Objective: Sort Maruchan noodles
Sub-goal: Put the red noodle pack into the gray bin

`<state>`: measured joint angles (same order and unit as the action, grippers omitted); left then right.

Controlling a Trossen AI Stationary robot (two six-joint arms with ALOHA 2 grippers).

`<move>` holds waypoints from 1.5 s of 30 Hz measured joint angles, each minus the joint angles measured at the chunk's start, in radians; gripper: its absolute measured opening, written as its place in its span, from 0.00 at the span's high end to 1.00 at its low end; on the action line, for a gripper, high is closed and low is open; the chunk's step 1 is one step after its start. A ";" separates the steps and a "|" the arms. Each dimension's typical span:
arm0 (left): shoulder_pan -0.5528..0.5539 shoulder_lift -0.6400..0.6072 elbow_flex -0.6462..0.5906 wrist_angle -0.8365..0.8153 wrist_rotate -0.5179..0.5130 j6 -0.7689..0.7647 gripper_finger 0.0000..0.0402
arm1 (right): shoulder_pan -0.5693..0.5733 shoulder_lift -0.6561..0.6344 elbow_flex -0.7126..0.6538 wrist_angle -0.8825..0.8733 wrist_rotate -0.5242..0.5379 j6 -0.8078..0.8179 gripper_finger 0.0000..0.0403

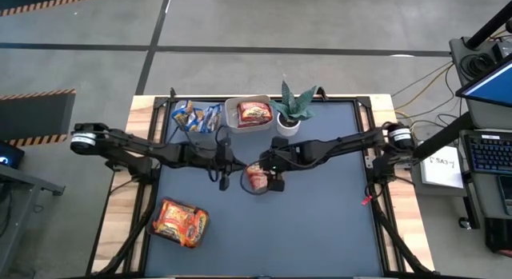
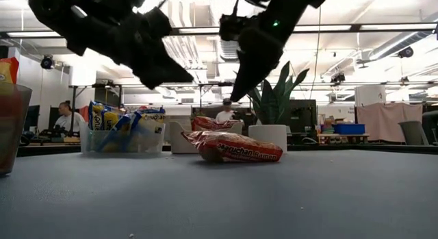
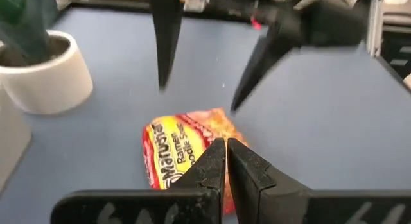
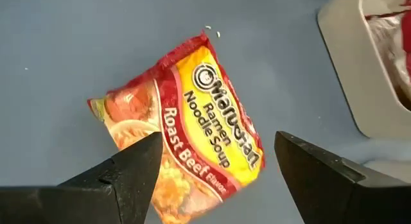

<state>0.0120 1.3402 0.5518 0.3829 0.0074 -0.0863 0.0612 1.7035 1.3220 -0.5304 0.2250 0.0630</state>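
High view, left to right: we see a tub of orange-yellow noodle packets (image 1: 181,221) at the table's near-left corner, and a clear tub with blue-yellow packets (image 1: 194,117) at the far edge. Left claw (image 1: 224,180) hangs mid-table, fingers pressed shut with nothing between them. Just to its right lies a red roast beef packet (image 1: 256,177) flat on the grey table (image 1: 320,223). Right claw (image 1: 276,184) hovers directly above that packet, fingers spread wide on either side and not touching it; the low view shows a clear gap between the fingertips and the wrapper. Behind sits another tub with red packets (image 1: 252,112), then a white pot with a green plant (image 1: 292,111) just beside it. Low view shows people in the room behind the table.
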 joint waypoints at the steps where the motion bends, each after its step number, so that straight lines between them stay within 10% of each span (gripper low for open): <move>1: 0.000 0.017 0.004 0.002 0.000 -0.002 1.00 | 0.000 -0.014 -0.005 -0.012 0.000 0.003 0.29; 21: 0.001 0.237 0.195 -0.216 0.003 -0.208 0.98 | -0.045 -0.305 -0.454 0.319 -0.001 0.154 0.42; 30: 0.005 0.246 0.357 -0.610 0.010 -0.271 0.75 | -0.165 -0.363 -0.644 0.732 -0.233 0.074 0.42; 45: 0.004 0.252 0.376 -0.662 0.002 -0.726 0.42 | -0.274 -0.569 -0.692 0.756 -0.308 -0.186 0.48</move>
<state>0.0162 1.5922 0.9279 -0.2789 0.0095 -0.8127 -0.2124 1.1349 0.6298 0.2260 -0.0829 -0.1234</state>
